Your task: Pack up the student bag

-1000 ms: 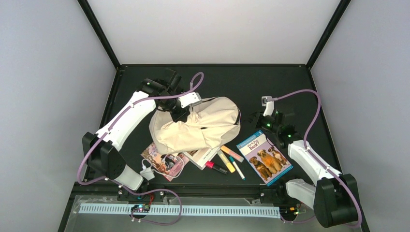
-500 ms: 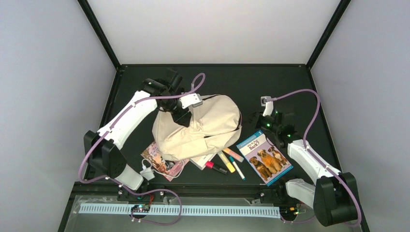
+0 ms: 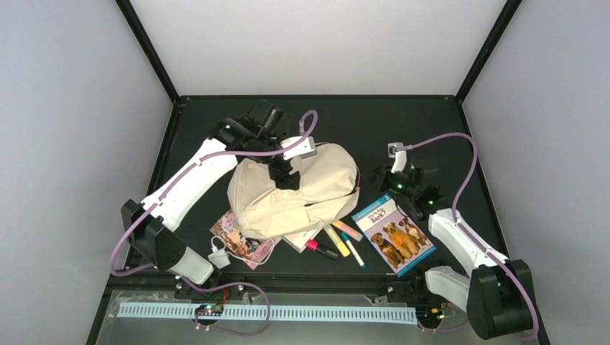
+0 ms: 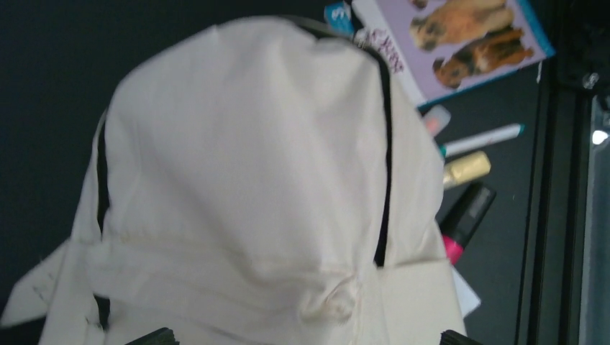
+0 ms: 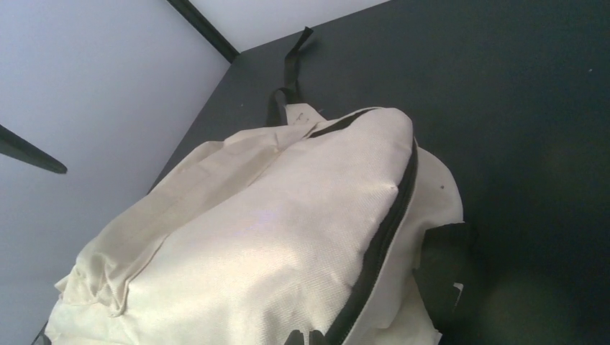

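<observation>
Left gripper (image 3: 285, 171) hangs wide open and empty over the far left part of the soft cream-beige fabric student bag (image 3: 302, 194), which lies slumped between the two arms, while the right gripper (image 3: 380, 176) sits closed on nothing near its right side. Packing looks barely begun: the glossy dog-cover book (image 3: 393, 233) and coloured marker pens (image 3: 337, 239) lie outside, so the next move likely calls for finding a zipper pull and drawing it open.

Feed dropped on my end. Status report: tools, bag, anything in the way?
Left tool open over the student bag. Right tool shut, empty, off its right side. Bag lies partly over a magazine; markers and dog book loose beside it.
</observation>
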Robot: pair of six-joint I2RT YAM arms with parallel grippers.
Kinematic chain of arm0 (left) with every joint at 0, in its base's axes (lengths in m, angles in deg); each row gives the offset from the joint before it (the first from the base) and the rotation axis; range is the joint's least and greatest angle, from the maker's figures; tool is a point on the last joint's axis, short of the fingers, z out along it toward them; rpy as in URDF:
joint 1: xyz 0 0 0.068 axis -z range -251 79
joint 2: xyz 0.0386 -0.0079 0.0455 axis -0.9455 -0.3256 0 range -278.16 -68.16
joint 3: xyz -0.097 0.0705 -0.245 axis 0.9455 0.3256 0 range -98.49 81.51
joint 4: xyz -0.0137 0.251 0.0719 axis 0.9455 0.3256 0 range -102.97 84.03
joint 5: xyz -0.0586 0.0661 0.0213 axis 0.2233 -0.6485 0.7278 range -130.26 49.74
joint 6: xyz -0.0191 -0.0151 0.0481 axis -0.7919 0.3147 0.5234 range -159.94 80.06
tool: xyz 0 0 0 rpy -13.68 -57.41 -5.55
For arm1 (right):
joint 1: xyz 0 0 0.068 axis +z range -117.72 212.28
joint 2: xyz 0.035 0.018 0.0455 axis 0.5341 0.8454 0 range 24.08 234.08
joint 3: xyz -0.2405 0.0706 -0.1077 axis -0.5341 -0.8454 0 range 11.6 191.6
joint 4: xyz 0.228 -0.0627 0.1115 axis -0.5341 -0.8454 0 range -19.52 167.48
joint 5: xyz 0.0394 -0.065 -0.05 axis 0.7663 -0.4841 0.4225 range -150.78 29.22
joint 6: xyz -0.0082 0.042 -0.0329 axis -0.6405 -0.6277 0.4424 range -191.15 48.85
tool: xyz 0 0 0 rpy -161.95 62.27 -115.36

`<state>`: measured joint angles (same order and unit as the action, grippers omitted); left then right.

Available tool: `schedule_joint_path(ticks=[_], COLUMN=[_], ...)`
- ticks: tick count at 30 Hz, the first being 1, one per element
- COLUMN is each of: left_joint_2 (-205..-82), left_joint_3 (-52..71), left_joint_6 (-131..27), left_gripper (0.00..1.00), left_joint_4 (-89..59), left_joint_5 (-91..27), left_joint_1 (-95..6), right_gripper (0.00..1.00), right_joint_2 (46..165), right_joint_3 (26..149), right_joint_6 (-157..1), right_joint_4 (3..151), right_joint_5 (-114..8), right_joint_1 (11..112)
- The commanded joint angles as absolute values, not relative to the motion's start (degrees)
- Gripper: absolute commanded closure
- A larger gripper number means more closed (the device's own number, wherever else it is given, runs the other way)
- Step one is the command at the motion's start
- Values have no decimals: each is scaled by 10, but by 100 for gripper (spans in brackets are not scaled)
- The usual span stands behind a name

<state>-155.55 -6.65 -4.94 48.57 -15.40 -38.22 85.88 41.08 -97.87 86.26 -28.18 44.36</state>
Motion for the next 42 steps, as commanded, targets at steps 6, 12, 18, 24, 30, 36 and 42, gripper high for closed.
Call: schedule_joint_path(ticks=[6,12,18,24,30,36,42], left_joint_2=[-1596,-1694,-1756,-1774,-1783,-1788,-1781], left_joint_3=[-122,-181,-229,-161,-115,-77,-79], left_joint_6=[-59,-87,-50,-75,-82,-56,-41], left_gripper=[1,8,16,7,2,1,71], left_joint_4=[382,340,371,332,273,258,288], left_joint_5=[-140,-147,-193,-229,-281,-240,-230], left_joint_1=[-314,-283,-256,-256,-262,-263,-263], right_gripper=[99,99,99,99,99,99,99], right_joint_2=[855,862,842,836,833,837,854], right_joint_3=[412,411,418,418,418,416,418], right_joint_6=[-987,-990,-986,-990,-994,-998,-1003], right_joint_4=[901,908,897,895,895,896,901], right_joint_5=[-254,-251,-259,-253,-253,-254,-266], right_joint_1=[439,439,439,439,438,439,439])
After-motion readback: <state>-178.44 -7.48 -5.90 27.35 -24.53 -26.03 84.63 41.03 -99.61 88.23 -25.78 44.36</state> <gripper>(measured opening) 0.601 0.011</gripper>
